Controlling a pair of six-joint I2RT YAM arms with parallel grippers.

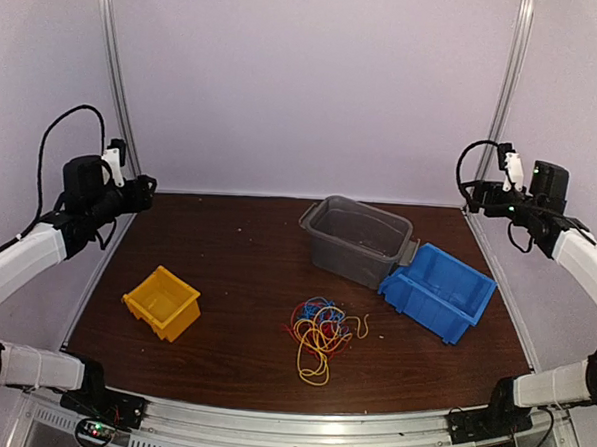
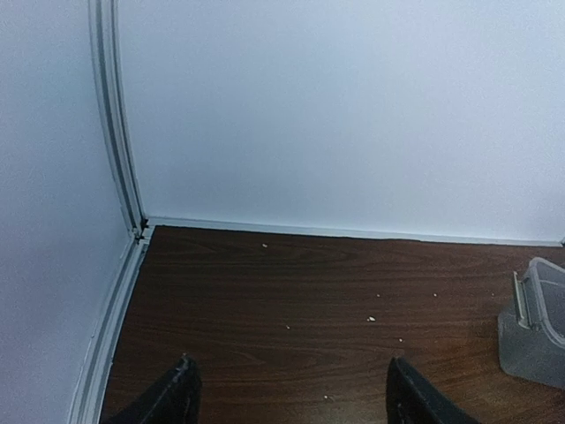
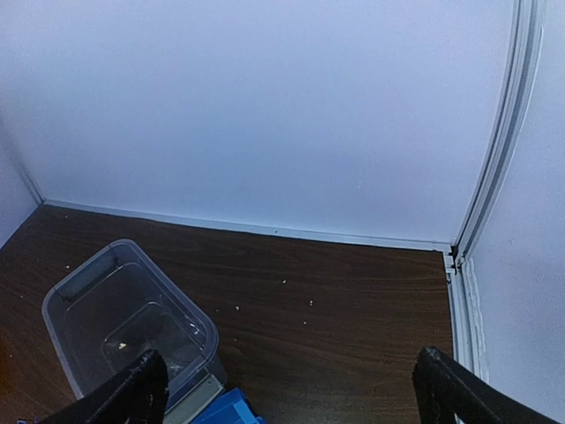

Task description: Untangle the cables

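Cables (image 1: 320, 333) in yellow, red and blue lie in one messy heap on the table (image 1: 227, 250). The heap sits near the front edge, a little to the right of the middle. A long yellow loop sticks out of the heap toward the front edge. Nothing touches the heap, and both arms are well apart from it.

Behind the heap stands a gray bin (image 1: 349, 258), closer to the back edge. A blue bin (image 1: 426, 308) sits just beside it on the right, and the two seem to touch at one corner. A yellow bin (image 1: 168, 319) sits near the left edge, well apart from the heap.

The left gripper (image 1: 143, 186) is up in the air over the back left corner of the table. Its jaws stand wide apart and hold nothing. In the left wrist view there is brown wood between them, with a few white specks (image 2: 371, 319) on it. One side of the gray bin shows at the right of that view.

The right gripper (image 1: 473, 196) is up in the air over the back right corner. Its jaws also stand wide apart and hold nothing. In the right wrist view the gray bin is low on the left. A small bit of the blue bin peeks in at the bottom.
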